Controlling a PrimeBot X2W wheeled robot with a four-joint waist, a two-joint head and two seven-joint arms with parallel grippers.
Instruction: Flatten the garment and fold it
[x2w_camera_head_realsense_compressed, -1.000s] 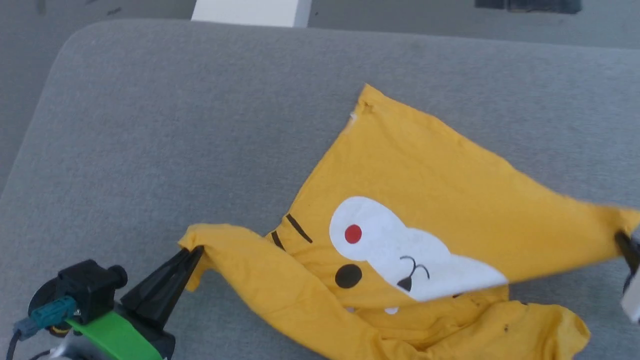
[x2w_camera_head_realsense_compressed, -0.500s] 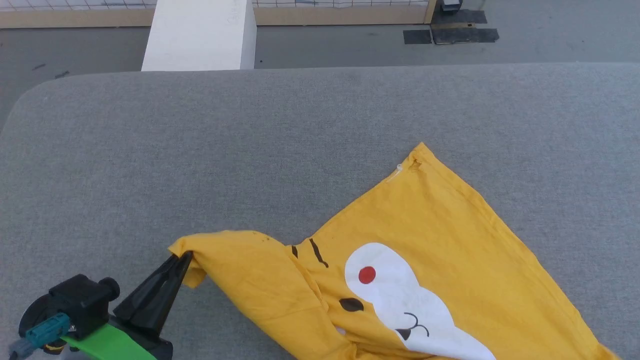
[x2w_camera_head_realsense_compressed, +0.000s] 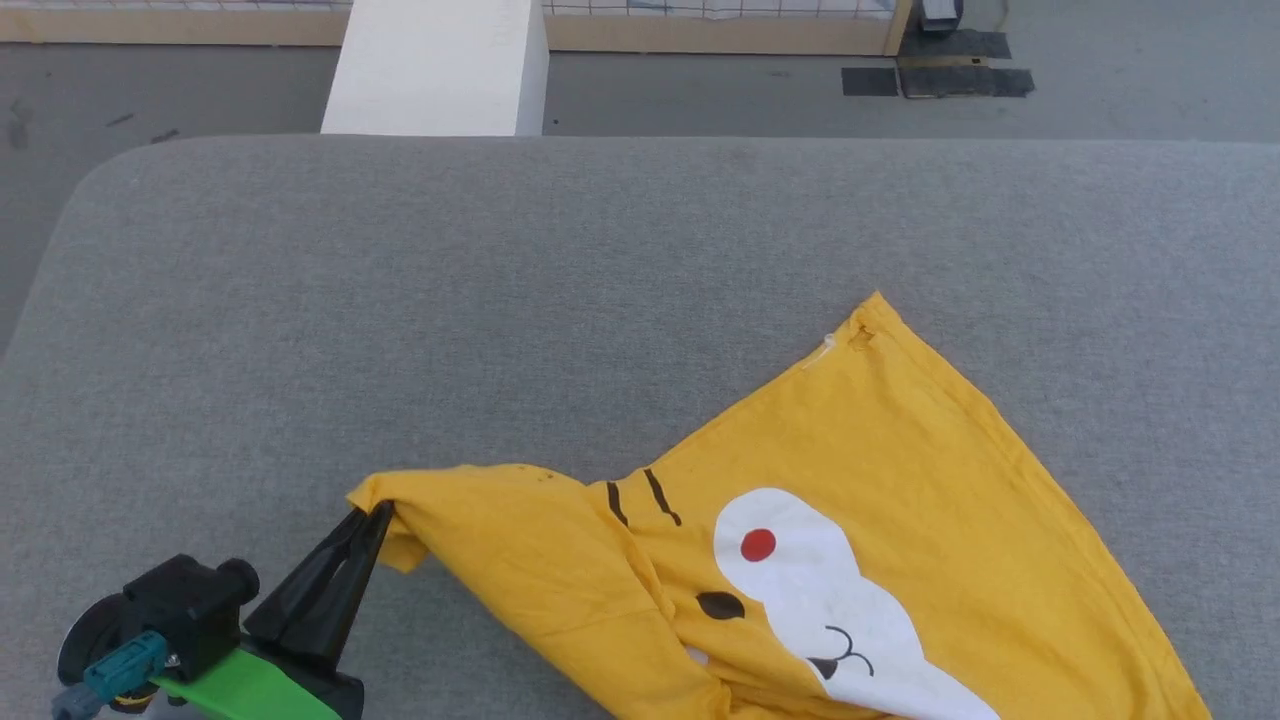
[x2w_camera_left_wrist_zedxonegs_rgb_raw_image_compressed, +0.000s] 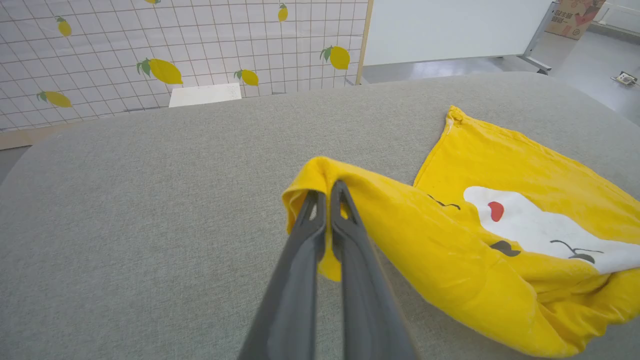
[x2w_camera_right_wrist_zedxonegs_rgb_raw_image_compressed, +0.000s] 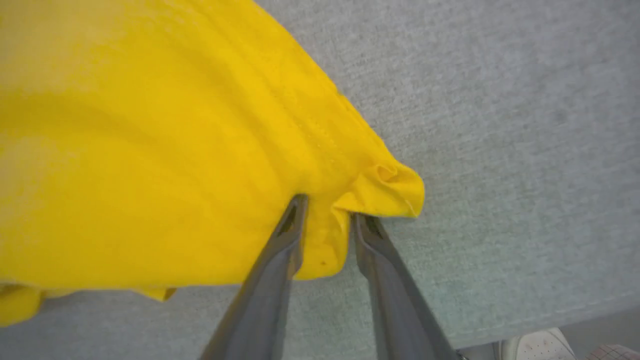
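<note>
The garment (x2w_camera_head_realsense_compressed: 900, 480), a mustard-yellow T-shirt with a white oval, red dot and dark stripes, lies rumpled on the grey table (x2w_camera_head_realsense_compressed: 400, 300), toward the near right. My left gripper (x2w_camera_head_realsense_compressed: 372, 515) is at the near left, shut on the shirt's left corner, which is held well above the table. The left wrist view shows that left gripper (x2w_camera_left_wrist_zedxonegs_rgb_raw_image_compressed: 326, 190) pinching a yellow fold of the garment (x2w_camera_left_wrist_zedxonegs_rgb_raw_image_compressed: 500, 165). In the right wrist view my right gripper (x2w_camera_right_wrist_zedxonegs_rgb_raw_image_compressed: 330, 210) is open. Its fingers stand apart on either side of a loose hem corner of the garment (x2w_camera_right_wrist_zedxonegs_rgb_raw_image_compressed: 175, 150).
A white block (x2w_camera_head_realsense_compressed: 440, 65) stands beyond the table's far edge, with a wood-framed grid fence (x2w_camera_head_realsense_compressed: 700, 30) behind it. Black patches (x2w_camera_head_realsense_compressed: 940, 75) lie on the floor. The table's near edge and a white shoe (x2w_camera_right_wrist_zedxonegs_rgb_raw_image_compressed: 535, 345) show by the right gripper.
The head camera has tilted up. My right gripper has opened and let the shirt's stretched right corner settle onto the table. The left grip is unchanged.
</note>
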